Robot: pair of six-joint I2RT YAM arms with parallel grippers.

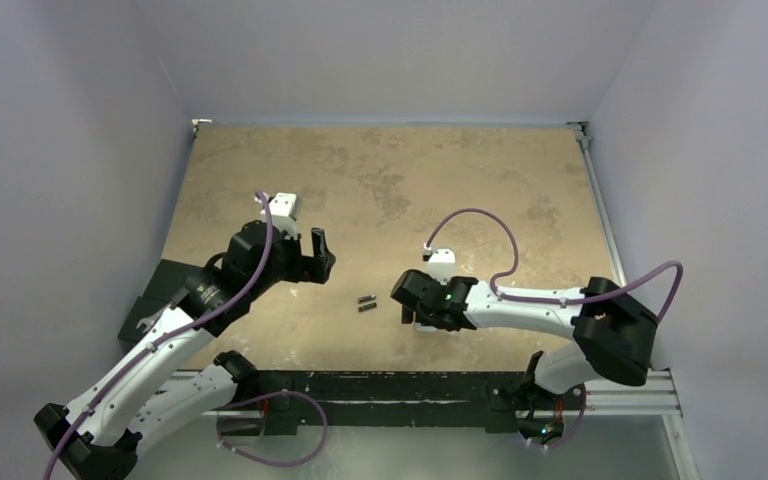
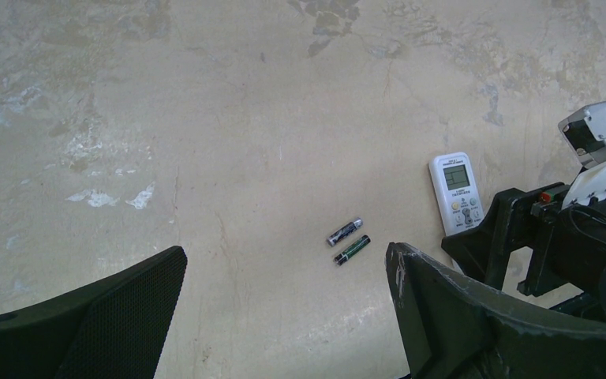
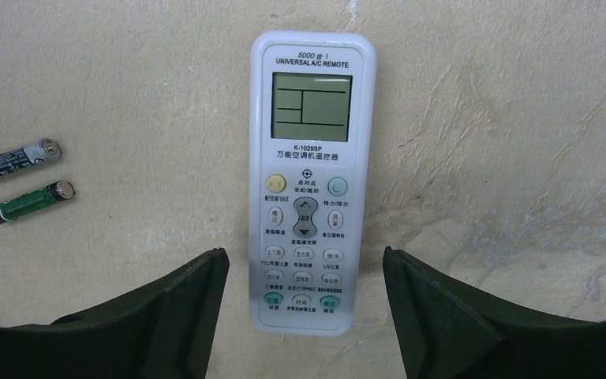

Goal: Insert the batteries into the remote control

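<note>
Left gripper [image 1: 310, 260]: released, jaws spread wide, nothing between them; hovering above the table [image 1: 390, 170] at about 10 o'clock from the cells, probably parked where its camera takes in both cells and remote.
Batteries [image 1: 366, 302]: two, lying flat side by side, near-parallel, close together but whether touching cannot be told; on bare table between the two arms, at 9 o'clock from the remote in the right wrist view. Not held by either claw.
Remote [image 3: 309, 181]: flat on the table, face up, display toward 12 o'clock, buttons toward 6; battery bay therefore underneath and out of sight. Likely needs turning over before any cell can go in.
Right gripper [image 3: 304, 257]: released, jaws apart and straddling the remote's lower end, one at 9 and one at 3 o'clock of the bottom button rows, a gap showing on each side. Looks lined up for a pinch across the narrow width, the easiest hold for lifting and flipping.
Step in hand: judged to be grasping the remote; loading not yet begun.
</note>
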